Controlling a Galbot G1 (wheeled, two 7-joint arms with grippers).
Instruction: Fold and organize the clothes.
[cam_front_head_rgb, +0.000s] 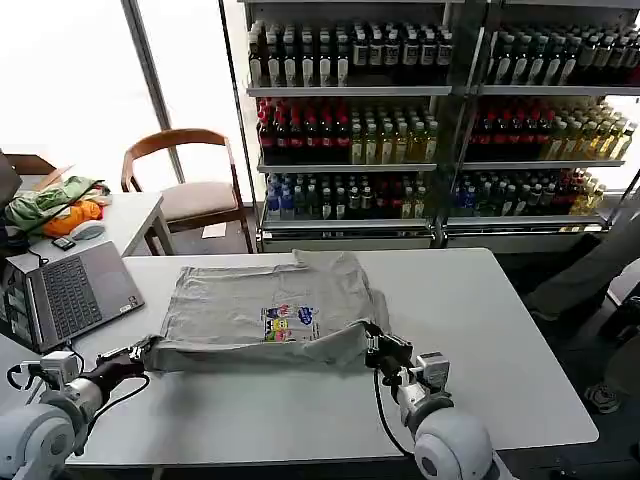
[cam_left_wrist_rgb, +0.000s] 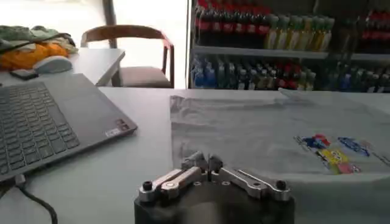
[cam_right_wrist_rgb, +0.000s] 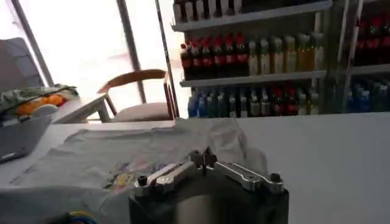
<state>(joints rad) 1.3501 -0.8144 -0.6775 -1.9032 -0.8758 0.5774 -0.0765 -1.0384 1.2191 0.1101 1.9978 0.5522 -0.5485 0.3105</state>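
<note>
A light grey shirt (cam_front_head_rgb: 270, 310) lay spread on the white counter (cam_front_head_rgb: 500, 340), its small multicoloured chest print (cam_front_head_rgb: 289, 323) facing up near the front edge of the cloth. The far part of the garment lay mostly flat on the counter; the near hem ran roughly parallel to the counter's front edge.

The left gripper (cam_front_head_rgb: 140, 352) was at the shirt's near left corner, fingers drawn together on the hem. In the left wrist view the left gripper (cam_left_wrist_rgb: 206, 163) showed its fingertips (cam_left_wrist_rgb: 196, 161) meeting with grey fabric directly at them. The right gripper (cam_front_head_rgb: 372, 345) was at the near right corner of the shirt, where the cloth was lifted slightly off the counter; in the right wrist view the right gripper (cam_right_wrist_rgb: 204, 159) had its fingertips (cam_right_wrist_rgb: 211, 158) closed together against the fabric edge.

An open laptop (cam_front_head_rgb: 70, 295) sat on the counter to the left of the shirt, apart from it. A green-and-orange cloth bundle (cam_front_head_rgb: 55, 205) rested on a second counter behind the laptop, with a wooden chair (cam_front_head_rgb: 190, 180) beside it. Shelves of bottled drinks (cam_front_head_rgb: 350, 130) stood behind the counter.
</note>
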